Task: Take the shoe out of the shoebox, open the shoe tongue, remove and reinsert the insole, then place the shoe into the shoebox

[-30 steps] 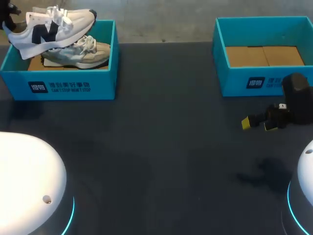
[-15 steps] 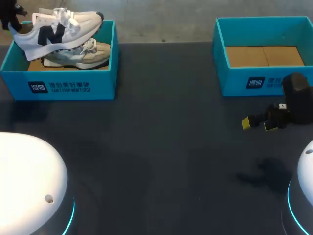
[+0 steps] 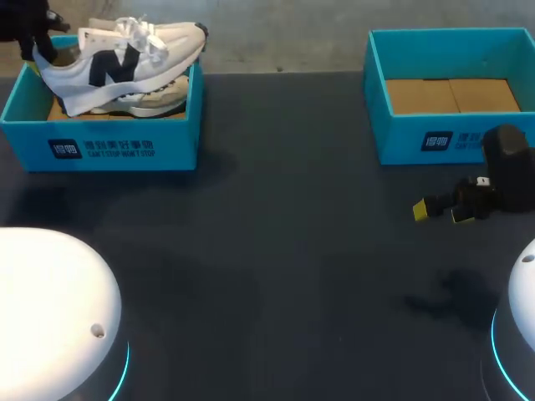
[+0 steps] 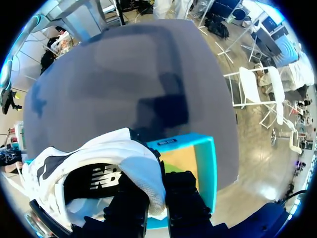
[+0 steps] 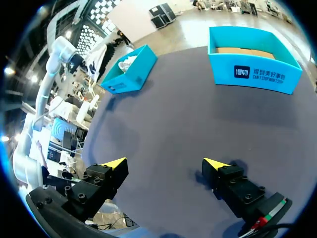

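Gripping white padded shoe [image 3: 117, 67] above rectangular teal shoebox [image 3: 100, 150].

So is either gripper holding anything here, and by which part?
The left gripper grips the white shoe by its heel collar; the right gripper is open and empty.

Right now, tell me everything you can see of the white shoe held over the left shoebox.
The white shoe is a fabric sneaker with a dark side logo, white laces, pale sole and dark toe tip. It hangs above the left shoebox, over a second shoe, toe tilted up. The left gripper is shut on its heel collar.
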Motion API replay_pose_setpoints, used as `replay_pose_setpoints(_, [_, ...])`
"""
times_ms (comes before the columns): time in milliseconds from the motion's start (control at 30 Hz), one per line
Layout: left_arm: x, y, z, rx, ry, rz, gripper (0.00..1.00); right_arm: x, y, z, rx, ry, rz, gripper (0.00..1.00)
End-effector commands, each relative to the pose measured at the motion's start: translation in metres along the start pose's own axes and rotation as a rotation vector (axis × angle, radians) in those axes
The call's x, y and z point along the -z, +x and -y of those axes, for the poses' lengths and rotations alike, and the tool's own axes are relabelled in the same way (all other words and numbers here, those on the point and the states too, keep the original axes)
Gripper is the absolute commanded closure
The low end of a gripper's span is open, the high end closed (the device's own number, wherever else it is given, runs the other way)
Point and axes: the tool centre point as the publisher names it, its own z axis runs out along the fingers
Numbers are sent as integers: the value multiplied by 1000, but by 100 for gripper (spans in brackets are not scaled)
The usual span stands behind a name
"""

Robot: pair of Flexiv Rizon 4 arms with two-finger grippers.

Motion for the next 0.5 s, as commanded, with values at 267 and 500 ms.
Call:
replay_pose_setpoints(267, [3, -69, 52, 28, -37, -42, 100, 0, 1, 1, -1, 0, 3, 0])
replay_pose_setpoints(500, [1, -113, 73, -10, -32, -63, 100, 0, 1, 1, -1, 0, 3, 0])
